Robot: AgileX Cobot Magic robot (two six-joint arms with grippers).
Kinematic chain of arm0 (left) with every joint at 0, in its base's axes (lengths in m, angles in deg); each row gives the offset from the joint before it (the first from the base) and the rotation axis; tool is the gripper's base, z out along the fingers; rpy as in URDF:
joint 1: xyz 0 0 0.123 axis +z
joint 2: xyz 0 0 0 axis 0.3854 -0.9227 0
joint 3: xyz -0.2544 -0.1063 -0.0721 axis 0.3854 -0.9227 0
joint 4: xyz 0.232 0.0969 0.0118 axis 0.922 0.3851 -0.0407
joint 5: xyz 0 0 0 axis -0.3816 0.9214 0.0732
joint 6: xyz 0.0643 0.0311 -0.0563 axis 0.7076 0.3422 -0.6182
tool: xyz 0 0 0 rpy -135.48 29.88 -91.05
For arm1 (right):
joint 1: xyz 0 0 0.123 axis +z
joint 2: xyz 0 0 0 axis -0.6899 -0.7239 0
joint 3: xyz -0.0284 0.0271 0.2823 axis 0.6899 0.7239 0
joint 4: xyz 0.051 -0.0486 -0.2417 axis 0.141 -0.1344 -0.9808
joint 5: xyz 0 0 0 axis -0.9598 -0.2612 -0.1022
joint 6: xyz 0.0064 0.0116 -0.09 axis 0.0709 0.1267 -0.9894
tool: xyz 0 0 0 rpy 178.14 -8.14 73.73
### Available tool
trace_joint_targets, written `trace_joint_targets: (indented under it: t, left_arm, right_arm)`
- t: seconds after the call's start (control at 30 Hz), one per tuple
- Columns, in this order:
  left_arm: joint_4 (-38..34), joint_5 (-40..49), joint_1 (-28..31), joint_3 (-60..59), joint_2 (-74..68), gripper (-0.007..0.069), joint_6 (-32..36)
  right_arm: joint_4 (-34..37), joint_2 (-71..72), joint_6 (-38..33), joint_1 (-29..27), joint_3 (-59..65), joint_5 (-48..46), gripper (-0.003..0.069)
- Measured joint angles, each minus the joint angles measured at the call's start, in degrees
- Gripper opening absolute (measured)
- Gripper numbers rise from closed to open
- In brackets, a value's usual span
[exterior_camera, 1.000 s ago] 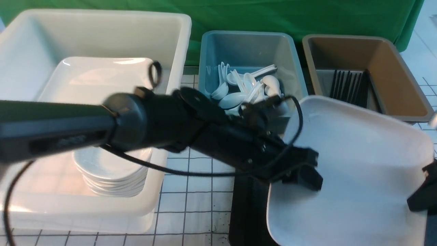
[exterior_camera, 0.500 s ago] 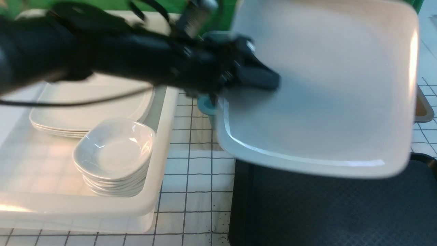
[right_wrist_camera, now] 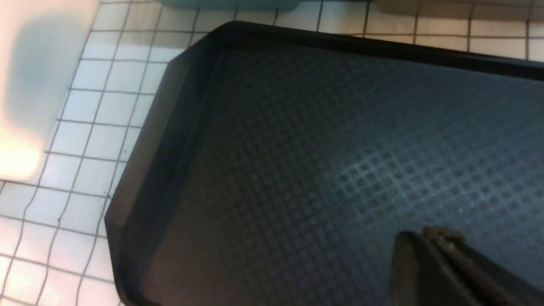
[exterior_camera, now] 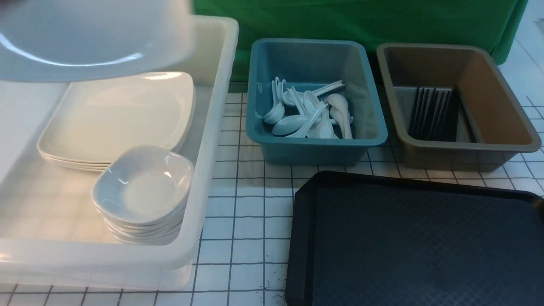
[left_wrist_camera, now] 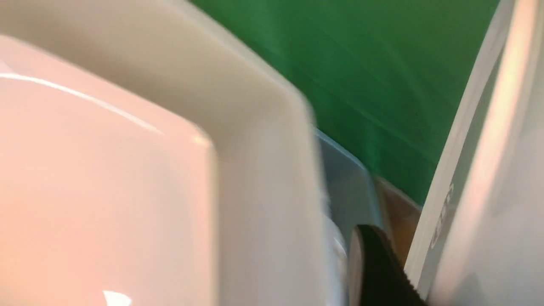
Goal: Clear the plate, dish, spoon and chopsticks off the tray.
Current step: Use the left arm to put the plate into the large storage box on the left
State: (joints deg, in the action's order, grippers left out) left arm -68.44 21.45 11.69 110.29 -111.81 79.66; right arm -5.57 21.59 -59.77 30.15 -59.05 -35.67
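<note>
The large white plate [exterior_camera: 85,38] hangs blurred in the air above the white tub [exterior_camera: 212,127] at the far left. In the left wrist view my left gripper [left_wrist_camera: 403,272] is shut on the plate's [left_wrist_camera: 488,170] rim, with one black finger [left_wrist_camera: 376,263] showing against it. The black tray [exterior_camera: 416,242] at the front right holds nothing. My right gripper [right_wrist_camera: 429,240] hovers shut well above the tray [right_wrist_camera: 297,148]. Several white spoons [exterior_camera: 306,114] lie in the blue tub [exterior_camera: 314,148]. Black chopsticks [exterior_camera: 433,112] lie in the brown tub [exterior_camera: 467,153]. Small dishes [exterior_camera: 142,191] are stacked in the white tub.
A stack of large white plates [exterior_camera: 114,119] lies in the white tub under the held plate, also seen in the left wrist view as the stacked plates [left_wrist_camera: 85,178]. A green cloth [exterior_camera: 361,21] hangs behind the tubs. White gridded tabletop [exterior_camera: 238,238] lies between tub and tray.
The plate rose off the tray and swung left to above the white tub. The left arm has left the front view. The right gripper pulled away from the plate's edge and shut.
</note>
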Motion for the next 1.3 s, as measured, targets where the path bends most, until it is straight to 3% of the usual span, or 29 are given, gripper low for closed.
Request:
trace_joint_targets:
  t: [0.1, 0.23, 0.63, 0.83, 1.07, 1.3]
  left_arm:
    - [0.75, -3.7, 3.8, -2.53, -0.06, 0.0218, -1.89]
    - [1.07, -7.37, 3.37, -7.33, -0.06, 0.0218, -3.09]
    - [1.23, -35.27, -12.61, -12.91, -1.72, 0.0218, -5.66]
    - [4.43, -40.93, -20.2, -12.91, -6.86, 0.0218, -6.5]
    - [5.48, -42.79, -22.56, -12.91, -13.74, 0.0219, -14.42]
    - [8.75, -44.05, -22.56, -12.91, -15.96, 0.0353, -15.35]
  right_arm:
    - [0.56, 0.0, -0.04, 0.0, 1.95, 2.65, 0.003]
    - [0.88, 0.0, -0.06, 0.0, 3.93, 4.26, 0.003]
    - [1.9, -0.05, 0.01, 0.0, 4.87, 9.03, 0.003]
    - [1.91, -0.11, 0.16, 0.0, 4.91, 9.76, 0.003]
    - [1.91, -2.3, 0.21, 0.0, 4.91, 9.73, 0.003]
    - [1.91, -4.03, 0.21, 0.0, 4.91, 8.93, 0.003]
